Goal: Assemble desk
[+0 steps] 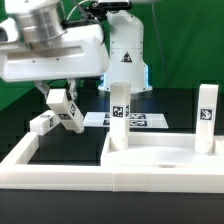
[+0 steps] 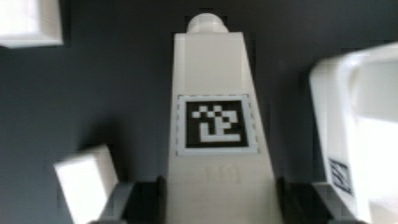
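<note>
1. Shows the arm (image 1: 55,45) reaching in from the exterior view's upper left, wrist housing high and tipped downward over the black surface (image 1: 85,140).
2. Sets the pincer (image 1: 62,103) low over that surface, closed on the held leg (image 1: 67,115), a white block leg gripped at a slant; cannot tell whether its lower end touches the surface.
3. Locates the tabletop panel (image 1: 150,160) in the foreground, toward the exterior view's right, well apart from the pincer, carrying the middle leg (image 1: 120,115) and the corner leg (image 1: 207,118), both upright.
4. Finds the loose leg (image 1: 42,122) lying on the surface just beside the pincer, on the exterior view's left, and the marker board (image 1: 140,121) flat behind the panel.
5. Wrist view only: gives the held leg (image 2: 214,80) lengthwise, square tag (image 2: 214,126) facing the camera, rounded tip farthest from the pincer (image 2: 214,200), a dark finger (image 2: 146,205) against each flank.
6. Exterior view only: gives arm posture, both upright legs and the marker board; reduces, in the wrist view, all else to blurred white shapes, not identifiable.
</note>
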Controlling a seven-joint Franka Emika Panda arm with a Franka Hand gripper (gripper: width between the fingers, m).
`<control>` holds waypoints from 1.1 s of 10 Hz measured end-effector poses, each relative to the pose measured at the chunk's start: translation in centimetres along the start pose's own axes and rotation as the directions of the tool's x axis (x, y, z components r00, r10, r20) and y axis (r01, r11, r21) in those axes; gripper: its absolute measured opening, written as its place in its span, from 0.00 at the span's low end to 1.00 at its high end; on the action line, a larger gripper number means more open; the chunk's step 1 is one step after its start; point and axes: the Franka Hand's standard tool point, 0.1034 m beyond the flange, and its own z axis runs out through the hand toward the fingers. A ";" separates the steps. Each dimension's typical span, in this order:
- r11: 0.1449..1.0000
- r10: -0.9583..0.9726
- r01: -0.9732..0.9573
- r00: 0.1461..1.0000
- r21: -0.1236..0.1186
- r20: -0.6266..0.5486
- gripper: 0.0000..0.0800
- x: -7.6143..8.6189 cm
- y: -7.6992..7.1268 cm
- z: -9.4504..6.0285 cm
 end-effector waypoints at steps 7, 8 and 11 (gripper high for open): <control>0.993 -0.087 0.051 0.931 -0.110 -0.356 0.36 3.8 -2.9 -2.8; 0.994 -0.086 0.054 0.927 -0.099 -0.366 0.36 4.1 -4.5 -3.2; 0.998 -0.030 0.005 0.914 -0.064 -0.404 0.36 5.0 -11.7 -4.4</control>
